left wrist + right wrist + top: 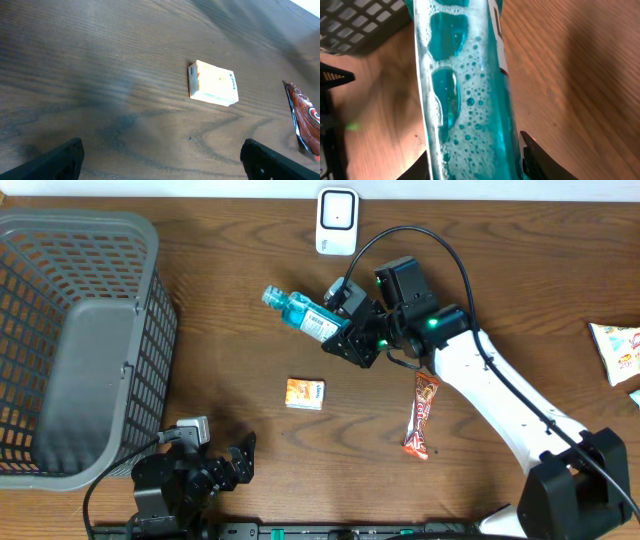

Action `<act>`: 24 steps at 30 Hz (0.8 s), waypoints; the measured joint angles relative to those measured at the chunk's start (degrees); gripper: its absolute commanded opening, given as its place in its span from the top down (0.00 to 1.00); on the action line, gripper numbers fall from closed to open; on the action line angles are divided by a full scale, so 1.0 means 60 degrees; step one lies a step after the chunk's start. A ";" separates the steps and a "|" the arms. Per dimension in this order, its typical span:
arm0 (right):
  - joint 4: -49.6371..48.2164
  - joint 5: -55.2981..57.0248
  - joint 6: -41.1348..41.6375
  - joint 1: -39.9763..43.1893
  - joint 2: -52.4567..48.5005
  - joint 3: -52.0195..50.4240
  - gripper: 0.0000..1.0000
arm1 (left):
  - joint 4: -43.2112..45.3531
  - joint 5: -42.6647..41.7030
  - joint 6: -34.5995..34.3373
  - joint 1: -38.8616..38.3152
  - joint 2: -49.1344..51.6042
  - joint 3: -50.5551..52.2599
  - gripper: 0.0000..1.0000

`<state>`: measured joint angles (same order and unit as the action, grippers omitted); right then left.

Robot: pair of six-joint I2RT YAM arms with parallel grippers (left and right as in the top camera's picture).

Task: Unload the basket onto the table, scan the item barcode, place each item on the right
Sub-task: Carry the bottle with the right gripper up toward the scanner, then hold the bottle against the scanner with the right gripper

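Left pincer point(238, 462): jaws wide apart, empty, low over the wood-grain worktop point(230, 250).
Right pincer point(343, 332): clamped on the bottle point(298, 311); arm stretched diagonally forward.
Bottle: clear plastic, foamy teal liquid, lying sideways, cap pointing left.
Scanner point(337, 221): white, rounded, beyond the bottle, not touching it.

I count: one blue bottle point(300, 315), one small orange box point(305, 393), one red snack bar point(422, 416), one grey basket point(158, 350), one white scanner point(337, 221), one snack bag point(615, 350).
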<state>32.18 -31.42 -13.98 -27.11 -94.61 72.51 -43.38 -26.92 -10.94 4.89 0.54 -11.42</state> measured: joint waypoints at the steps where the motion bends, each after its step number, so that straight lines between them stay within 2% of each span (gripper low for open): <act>1: 0.0062 -0.0029 -0.0018 0.0000 0.0087 0.0000 0.99 | 0.0000 0.0000 0.0000 0.0000 0.0000 0.0000 0.00; 6: 0.0637 -0.0215 -0.0306 0.0000 0.0892 0.0000 0.99 | 0.0000 0.0000 0.0000 0.0000 0.0000 0.0000 0.00; 14: 0.1151 -0.0663 -0.1596 -0.0004 0.1942 0.0000 0.99 | 0.0000 0.0000 0.0000 0.0000 0.0000 0.0000 0.00; 19: 0.0703 0.0484 -0.2302 -0.0007 0.1789 -0.0029 0.99 | 0.0000 0.0000 0.0000 0.0000 0.0000 0.0000 0.00; 24: -0.0627 0.2255 -0.2000 -0.0007 0.1337 -0.0051 0.99 | 0.0000 0.0000 0.0000 0.0000 0.0000 0.0000 0.00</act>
<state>28.42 -17.89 -25.98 -27.16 -86.59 72.20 -43.38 -26.92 -10.94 4.89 0.54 -11.42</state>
